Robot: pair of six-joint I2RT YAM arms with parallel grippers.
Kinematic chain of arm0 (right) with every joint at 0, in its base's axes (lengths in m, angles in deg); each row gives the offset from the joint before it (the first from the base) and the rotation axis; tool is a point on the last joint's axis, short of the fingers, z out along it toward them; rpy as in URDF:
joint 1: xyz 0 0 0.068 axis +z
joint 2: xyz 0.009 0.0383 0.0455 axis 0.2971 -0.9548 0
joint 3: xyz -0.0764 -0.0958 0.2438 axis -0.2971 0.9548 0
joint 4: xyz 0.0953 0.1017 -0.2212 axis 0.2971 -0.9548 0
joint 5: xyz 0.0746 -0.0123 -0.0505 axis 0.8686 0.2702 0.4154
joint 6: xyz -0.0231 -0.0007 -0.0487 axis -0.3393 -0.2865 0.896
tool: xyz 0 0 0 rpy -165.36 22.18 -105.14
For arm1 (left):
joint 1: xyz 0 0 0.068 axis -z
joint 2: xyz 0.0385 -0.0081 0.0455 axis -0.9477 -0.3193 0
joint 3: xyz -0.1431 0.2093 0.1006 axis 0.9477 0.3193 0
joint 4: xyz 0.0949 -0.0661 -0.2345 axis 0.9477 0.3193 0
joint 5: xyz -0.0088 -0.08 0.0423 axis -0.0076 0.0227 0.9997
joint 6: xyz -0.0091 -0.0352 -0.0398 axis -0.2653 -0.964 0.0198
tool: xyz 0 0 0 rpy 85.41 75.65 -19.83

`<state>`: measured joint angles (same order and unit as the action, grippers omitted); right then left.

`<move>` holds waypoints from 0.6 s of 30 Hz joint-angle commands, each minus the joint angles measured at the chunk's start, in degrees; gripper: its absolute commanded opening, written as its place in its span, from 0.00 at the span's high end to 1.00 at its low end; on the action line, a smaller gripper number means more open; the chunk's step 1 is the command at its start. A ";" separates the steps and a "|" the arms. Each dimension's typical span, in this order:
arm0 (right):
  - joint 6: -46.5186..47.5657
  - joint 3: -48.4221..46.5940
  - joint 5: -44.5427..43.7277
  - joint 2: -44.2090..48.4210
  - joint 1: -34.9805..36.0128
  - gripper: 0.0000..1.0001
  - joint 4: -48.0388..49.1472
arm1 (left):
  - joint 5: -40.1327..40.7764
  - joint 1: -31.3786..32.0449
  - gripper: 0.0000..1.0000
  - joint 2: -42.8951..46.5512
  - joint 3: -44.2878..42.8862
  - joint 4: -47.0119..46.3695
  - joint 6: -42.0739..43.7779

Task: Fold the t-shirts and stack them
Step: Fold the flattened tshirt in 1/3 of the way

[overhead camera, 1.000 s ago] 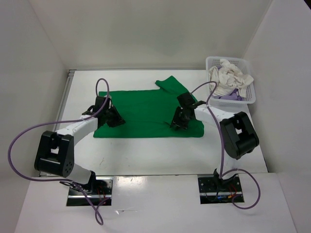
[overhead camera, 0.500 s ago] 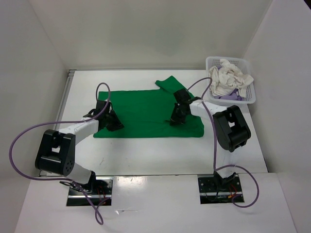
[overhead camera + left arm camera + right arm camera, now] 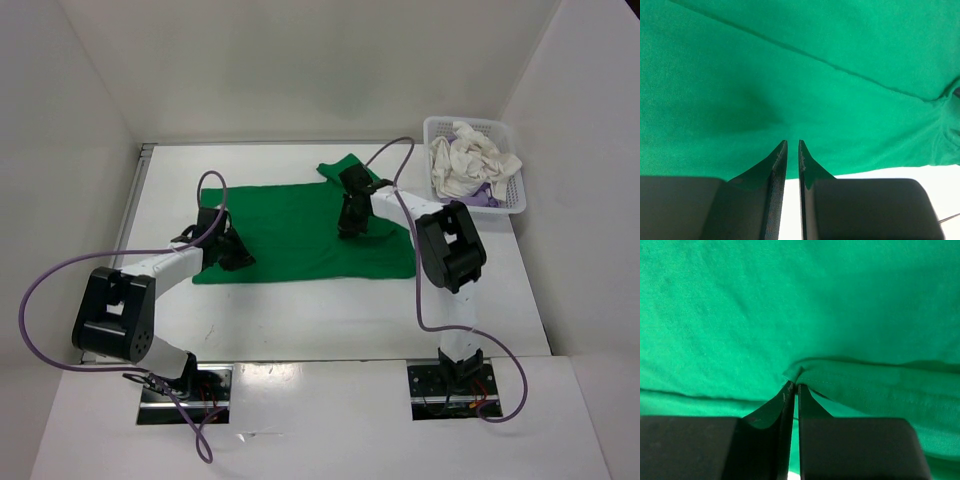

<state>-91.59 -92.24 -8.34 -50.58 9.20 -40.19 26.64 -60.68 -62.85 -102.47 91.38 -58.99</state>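
The green t-shirt lies spread mid-way across the worktop, the right tool pinching a raised fold toward 3 o'clock, the left tool nearly closed at its 8 o'clock edge, grip unclear.

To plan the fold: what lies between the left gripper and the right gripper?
Between the left gripper and the right gripper lies only the flat green t-shirt, as the top view shows.

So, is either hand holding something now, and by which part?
The right hand pinches a raised fold of the green t-shirt, in its far-right part. The left hand sits at its left edge; a hold there cannot be told.
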 commanded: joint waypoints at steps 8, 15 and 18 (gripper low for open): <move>5.06 -8.29 -6.08 0.83 1.73 0.56 -4.28 | 2.15 -0.06 0.78 5.10 0.47 0.03 -0.08; 5.58 0.67 -9.51 11.29 1.73 0.61 -3.58 | 3.58 -0.06 0.78 7.47 1.52 1.52 1.51; 4.97 5.33 -8.99 13.49 1.73 0.83 -2.36 | 2.00 -0.06 0.78 7.47 1.52 0.48 0.89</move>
<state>-86.83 -89.68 -15.42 -41.07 10.49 -43.53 29.22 -60.68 -56.67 -101.64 92.65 -58.69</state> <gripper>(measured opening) 0.224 0.218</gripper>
